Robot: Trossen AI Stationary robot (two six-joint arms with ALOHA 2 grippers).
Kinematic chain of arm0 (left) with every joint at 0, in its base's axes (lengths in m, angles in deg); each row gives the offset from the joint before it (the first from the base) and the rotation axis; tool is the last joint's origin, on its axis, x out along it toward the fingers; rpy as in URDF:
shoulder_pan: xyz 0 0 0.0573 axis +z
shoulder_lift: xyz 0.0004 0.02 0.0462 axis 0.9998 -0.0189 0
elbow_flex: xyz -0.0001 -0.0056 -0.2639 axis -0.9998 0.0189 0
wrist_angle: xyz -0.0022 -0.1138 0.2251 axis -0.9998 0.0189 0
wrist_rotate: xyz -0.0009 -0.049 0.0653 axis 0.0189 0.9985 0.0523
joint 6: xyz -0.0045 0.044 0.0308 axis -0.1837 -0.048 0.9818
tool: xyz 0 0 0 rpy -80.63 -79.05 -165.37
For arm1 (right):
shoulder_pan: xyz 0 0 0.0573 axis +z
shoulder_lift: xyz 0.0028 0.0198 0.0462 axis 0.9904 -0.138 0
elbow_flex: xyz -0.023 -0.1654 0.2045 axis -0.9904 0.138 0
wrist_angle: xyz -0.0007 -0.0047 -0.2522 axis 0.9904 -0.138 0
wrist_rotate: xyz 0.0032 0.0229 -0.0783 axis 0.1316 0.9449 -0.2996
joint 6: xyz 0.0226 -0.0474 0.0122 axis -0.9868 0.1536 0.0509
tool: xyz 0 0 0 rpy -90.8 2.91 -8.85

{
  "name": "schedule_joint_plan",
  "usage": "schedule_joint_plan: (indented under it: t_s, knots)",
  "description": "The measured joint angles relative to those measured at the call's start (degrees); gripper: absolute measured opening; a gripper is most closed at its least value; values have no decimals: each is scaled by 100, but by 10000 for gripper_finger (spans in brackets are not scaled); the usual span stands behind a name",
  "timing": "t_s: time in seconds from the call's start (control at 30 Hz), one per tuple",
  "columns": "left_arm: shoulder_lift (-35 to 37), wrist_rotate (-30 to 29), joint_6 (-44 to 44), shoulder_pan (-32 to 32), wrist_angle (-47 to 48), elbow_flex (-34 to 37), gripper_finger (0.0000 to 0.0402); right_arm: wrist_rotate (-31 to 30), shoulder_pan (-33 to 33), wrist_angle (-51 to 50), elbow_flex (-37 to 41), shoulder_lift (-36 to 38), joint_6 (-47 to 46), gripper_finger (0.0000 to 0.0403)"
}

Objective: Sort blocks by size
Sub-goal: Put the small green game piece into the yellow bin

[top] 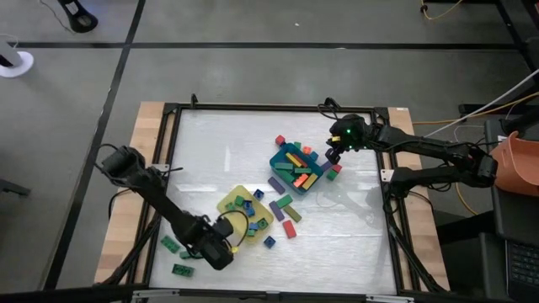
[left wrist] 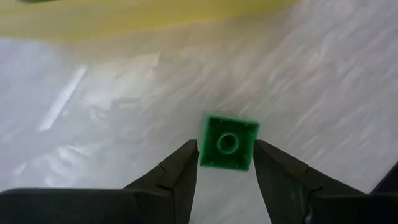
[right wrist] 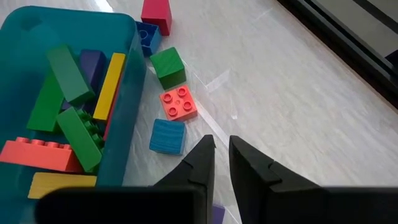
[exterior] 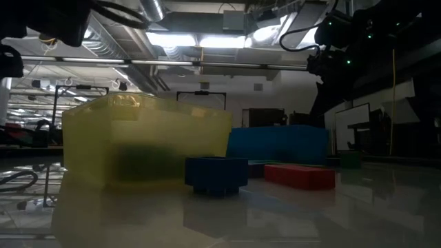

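My left gripper (top: 227, 242) is near the table's front, beside the deep yellow tray (top: 226, 202), and is shut on a small green cube (left wrist: 227, 142). My right gripper (right wrist: 222, 149) hovers by the teal-blue tray (top: 280, 158), which holds several long bars. Its fingers are shut to a narrow slit with nothing between them. Below it, beside the tray's wall (right wrist: 132, 56), lie a green cube (right wrist: 168, 65), a red square brick (right wrist: 179, 104) and a blue cube (right wrist: 168, 137). Small bricks lie in the yellow tray. My left gripper pinches the green cube by two opposite sides (left wrist: 203, 151) between its two fingertips. The cube's hollow underside faces the wrist camera. The fingers point down at the table, and the cube is held above the table top near the yellow tray's edge.
Loose bricks lie between the trays: a purple one (top: 275, 185), a green one (top: 283, 202), a red one (top: 290, 228) and a blue one (top: 269, 241). Three green bricks (top: 171, 244) lie at the front left. The black frame (top: 173, 151) bounds the table.
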Motion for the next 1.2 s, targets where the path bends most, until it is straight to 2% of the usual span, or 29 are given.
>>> schedule_joint_plan:
  t_s: [0.47, 0.7, 0.9, 1.03, 1.2]
  knots:
    - [-100, -48, 457, 0, 39, -69, 143, -1, 0, -4, 0, 0, 0, 51]
    - [-464, -48, 843, 0, -113, -69, 143, -1, -2, -4, 0, 0, 2, 51]
    - [-554, -48, 820, 11, -127, -78, 141, -1, -2, -3, 0, 0, 2, 51]
    - [-549, -50, 621, 15, -128, -78, 122, -2, -1, -2, 0, 0, 2, 51]
    - [-342, -46, 495, 20, -156, -60, 75, -2, -2, 0, 0, 0, 4, 51]
